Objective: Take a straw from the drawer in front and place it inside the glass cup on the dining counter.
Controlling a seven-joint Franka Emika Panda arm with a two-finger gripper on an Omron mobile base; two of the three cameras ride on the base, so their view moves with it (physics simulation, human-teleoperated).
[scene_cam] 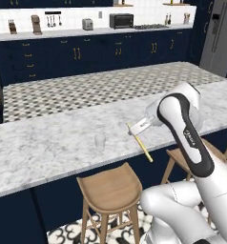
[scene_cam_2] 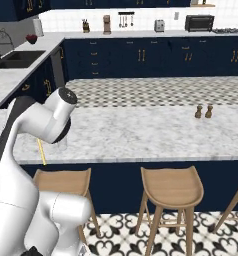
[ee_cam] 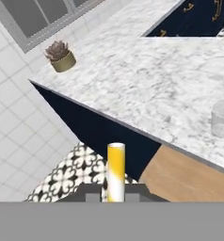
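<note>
Gripper (scene_cam: 134, 128) first: from the left base view I read it as clamped on the straw (scene_cam: 144, 148), which hangs slanting down and toward the stools, its lower end past the near edge of the bench (scene_cam: 48, 152). The glass cup (scene_cam: 100, 141) stands upright on the marble off to the gripper's left, near but clearly apart, so I judge the carry has to run sideways along the bench edge and then bring the straw upright over the rim. The arm reaches forward with the forearm rising and the wrist bent over the edge.

From the right base view, the wrist hides the hand; I see just the straw (scene_cam_2: 41, 152) poking down beside the wooden stool (scene_cam_2: 63, 182).

Through the hand view, the straw (ee_cam: 116, 172) stands between the fingertips, with the glass cup (ee_cam: 223, 118) at the right margin on the bench (ee_cam: 147, 84).
</note>
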